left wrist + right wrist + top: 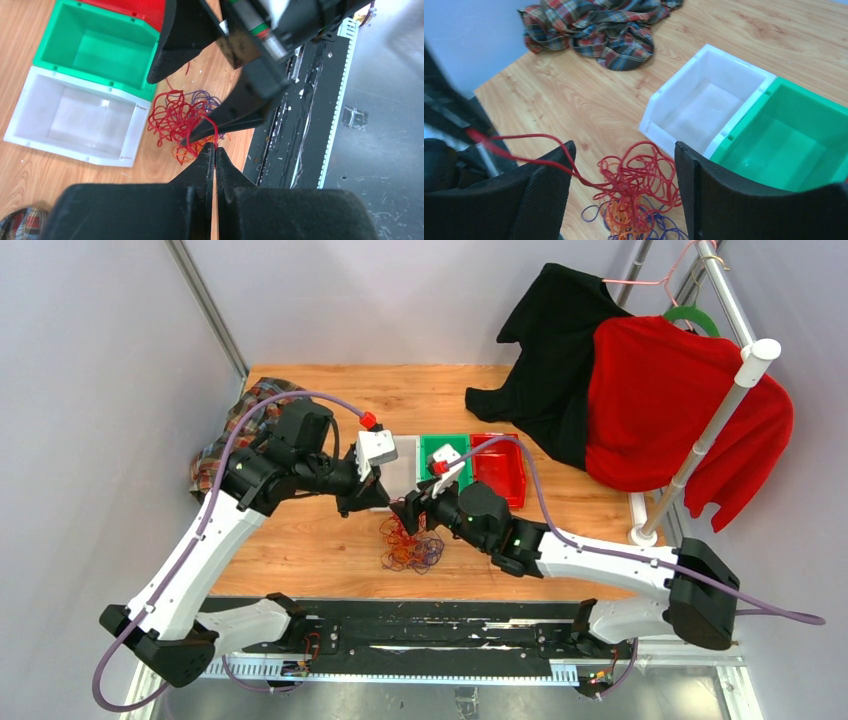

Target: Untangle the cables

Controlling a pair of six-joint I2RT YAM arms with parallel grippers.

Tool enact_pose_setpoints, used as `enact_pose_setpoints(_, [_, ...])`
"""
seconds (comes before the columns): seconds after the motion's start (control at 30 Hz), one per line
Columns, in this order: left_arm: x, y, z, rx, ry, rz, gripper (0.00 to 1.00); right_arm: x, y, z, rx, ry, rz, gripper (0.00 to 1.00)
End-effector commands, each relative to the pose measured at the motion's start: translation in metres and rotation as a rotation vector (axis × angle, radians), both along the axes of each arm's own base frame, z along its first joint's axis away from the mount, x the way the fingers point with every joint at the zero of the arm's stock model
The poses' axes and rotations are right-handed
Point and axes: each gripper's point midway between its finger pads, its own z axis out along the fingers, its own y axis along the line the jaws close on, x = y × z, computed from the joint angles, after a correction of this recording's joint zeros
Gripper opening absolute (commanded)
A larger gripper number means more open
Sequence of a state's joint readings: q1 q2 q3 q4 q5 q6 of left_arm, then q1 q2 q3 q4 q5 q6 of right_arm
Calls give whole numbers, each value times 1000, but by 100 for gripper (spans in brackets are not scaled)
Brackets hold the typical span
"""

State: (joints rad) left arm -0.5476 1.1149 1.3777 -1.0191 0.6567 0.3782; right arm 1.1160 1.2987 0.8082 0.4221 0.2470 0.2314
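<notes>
The cables (409, 546) lie as one tangle of red, orange and purple strands on the wooden table, in front of the bins. My left gripper (215, 150) is shut on a loop of the red cable (216, 131) at its very tips, and sits just left of the tangle (386, 507). A slack, curving red strand (524, 137) runs from the tangle (644, 185) up to it. My right gripper (624, 170) is open above the tangle, one finger on each side and the strand crossing its left finger (546, 192); it holds nothing. It shows in the top view (408, 518).
White bin (402, 478), green bin (455, 443) and red bin (500, 472) stand in a row behind the tangle. A plaid cloth (232, 430) lies at the far left. A rack (715, 410) with black and red garments stands back right. The black rail (420, 625) edges the table.
</notes>
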Motion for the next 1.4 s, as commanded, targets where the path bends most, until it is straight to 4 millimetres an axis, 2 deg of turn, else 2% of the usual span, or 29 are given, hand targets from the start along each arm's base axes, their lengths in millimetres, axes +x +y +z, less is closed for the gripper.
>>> enact_pose_setpoints(0.0, [-6, 9, 9, 25, -57, -7, 1, -30, -1, 35, 99, -45, 129, 73])
enact_pose_setpoints(0.13, [-4, 13, 11, 45, -99, -5, 1, -42, -16, 39, 119, -57, 156, 74])
enact_pose_setpoints(0.27, [-5, 12, 13, 41, -101, -12, 1, -37, -20, 45, 133, -74, 124, 74])
enact_pose_setpoints(0.4, [-6, 11, 14, 39, -102, -12, 1, -38, -7, 52, 136, -74, 157, 74])
enact_pose_setpoints(0.53, [-9, 12, 17, 34, -105, -17, 1, -30, 1, 54, 133, -81, 135, 74])
enact_pose_setpoints(0.83, [-26, 12, 31, 12, -92, -62, 1, 7, 8, 51, 116, -111, -31, 69])
enact_pose_setpoints(1.0, [-31, 8, 53, -39, -108, -79, 1, 16, 34, 41, 105, -114, -31, 69])
enact_pose_setpoints(1.13, [-32, 1, 85, -99, -122, -91, 0, 17, 52, 20, 82, -86, -32, 69])
enact_pose_setpoints(1.23, [-26, 1, 121, -135, -199, -70, 0, 17, 49, -15, 38, -40, -51, 68])
enact_pose_setpoints(1.37, [-17, 3, 174, -196, -318, -12, 1, 10, 30, -73, -17, 38, -96, 68])
